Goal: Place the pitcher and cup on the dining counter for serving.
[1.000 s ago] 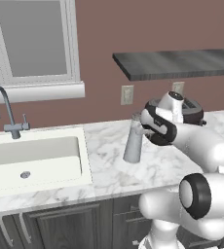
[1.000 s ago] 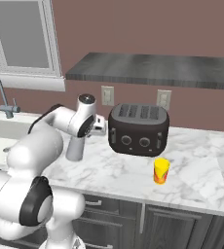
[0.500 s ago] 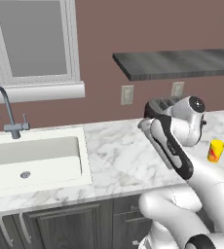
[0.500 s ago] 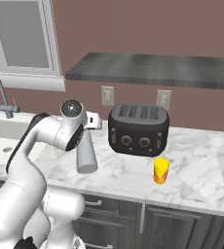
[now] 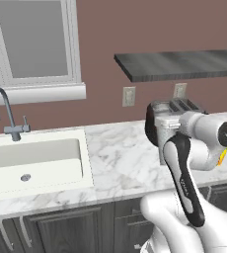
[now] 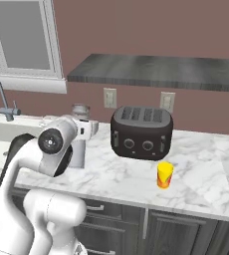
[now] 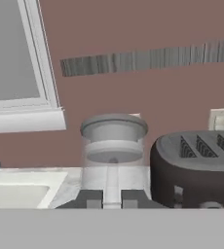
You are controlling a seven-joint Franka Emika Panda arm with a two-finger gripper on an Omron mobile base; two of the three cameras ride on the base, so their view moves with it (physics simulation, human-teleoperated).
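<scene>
Since the pitcher (image 7: 113, 146) is tall, slim and smooth, it will likely handle as stiff, slick and tippy, so a hold on the thin handle at its side suits it. Closed nearly tight, the gripper (image 7: 111, 198) has it clamped between its fingers beside the toaster (image 6: 142, 132). From the right base view, the cup (image 6: 164, 175) stands at the toaster's five o'clock; in the hand view, the grip itself shows.
</scene>
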